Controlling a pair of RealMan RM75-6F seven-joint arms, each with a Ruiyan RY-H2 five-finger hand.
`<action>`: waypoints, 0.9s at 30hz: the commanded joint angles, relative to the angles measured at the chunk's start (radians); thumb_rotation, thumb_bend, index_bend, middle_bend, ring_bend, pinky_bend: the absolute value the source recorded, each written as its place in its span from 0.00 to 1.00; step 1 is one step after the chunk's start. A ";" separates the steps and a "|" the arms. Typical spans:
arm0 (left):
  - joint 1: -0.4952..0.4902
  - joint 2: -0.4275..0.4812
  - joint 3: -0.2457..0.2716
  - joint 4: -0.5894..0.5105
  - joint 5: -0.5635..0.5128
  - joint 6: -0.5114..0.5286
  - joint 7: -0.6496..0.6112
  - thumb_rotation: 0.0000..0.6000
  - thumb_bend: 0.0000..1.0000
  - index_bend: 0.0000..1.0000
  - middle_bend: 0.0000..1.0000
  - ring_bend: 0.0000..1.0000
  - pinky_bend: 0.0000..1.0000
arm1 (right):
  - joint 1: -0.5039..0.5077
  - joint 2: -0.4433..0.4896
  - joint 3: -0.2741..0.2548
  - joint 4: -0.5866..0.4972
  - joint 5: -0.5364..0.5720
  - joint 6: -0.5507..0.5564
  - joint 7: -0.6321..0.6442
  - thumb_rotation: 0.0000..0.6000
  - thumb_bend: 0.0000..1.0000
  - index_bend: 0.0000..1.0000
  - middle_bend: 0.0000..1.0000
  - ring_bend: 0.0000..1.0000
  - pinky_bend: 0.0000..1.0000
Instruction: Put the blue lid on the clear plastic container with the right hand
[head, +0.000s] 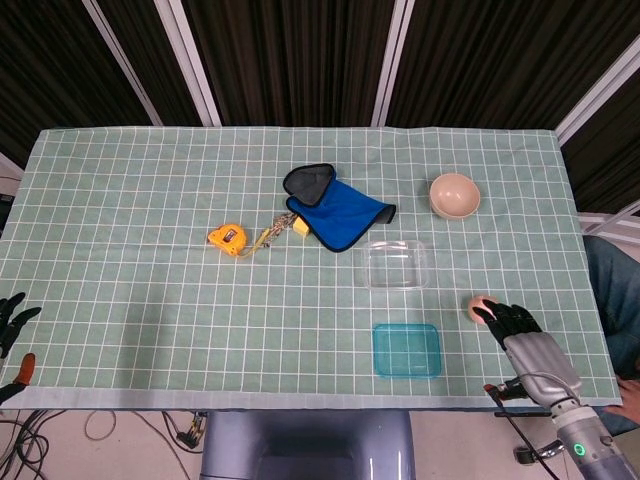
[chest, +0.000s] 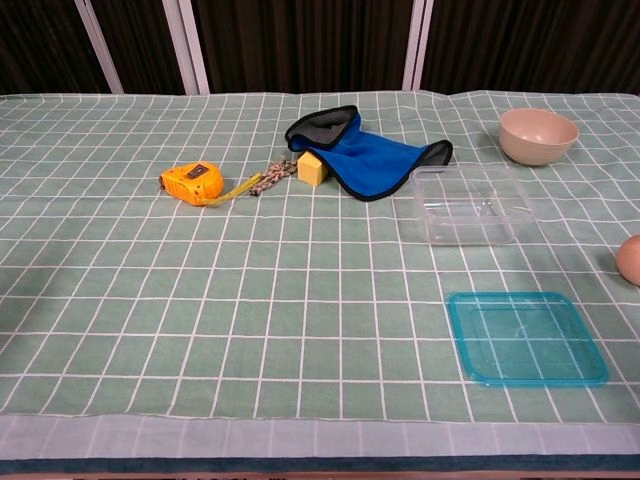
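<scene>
The flat, square, translucent blue plastic lid (head: 407, 350) lies on the counter (head: 150, 300) near its front edge, untouched. The clear, square plastic container (head: 396, 265) sits open just behind it, apart from it, with nothing inside that can be seen.

The right hand (head: 523, 333) hangs over the counter's right front corner, to the right of the lid; its dark fingers (head: 500, 314) are spread and hold nothing, their tips over a small, round, peach-coloured ball (head: 481, 306). The left hand (head: 10, 318) rests off the left edge, fingers apart and empty.

The step in hand appears to be the reach for the lid. It would go best if the right hand clears the ball without nudging it, then comes at the lid's right edge. The lid lies flush on the green checked cloth, so a pinch from above will probably slip; tipping one rim up first, thumb under and fingers on top, should give a firmer hold. Keep it level when carrying it back, and line its corners with the container's before pressing.
</scene>
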 joint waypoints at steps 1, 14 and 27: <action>-0.001 0.002 0.000 -0.002 -0.004 -0.003 -0.003 1.00 0.52 0.15 0.00 0.00 0.00 | 0.098 -0.064 0.039 -0.069 0.161 -0.087 -0.174 1.00 0.14 0.04 0.03 0.00 0.00; -0.003 0.009 0.001 -0.007 -0.010 -0.013 -0.018 1.00 0.52 0.14 0.00 0.00 0.00 | 0.231 -0.327 0.027 -0.021 0.503 -0.038 -0.524 1.00 0.14 0.04 0.08 0.00 0.00; -0.004 0.013 0.001 -0.012 -0.018 -0.022 -0.023 1.00 0.52 0.14 0.00 0.00 0.00 | 0.276 -0.494 0.013 0.082 0.623 0.036 -0.568 1.00 0.14 0.04 0.14 0.00 0.00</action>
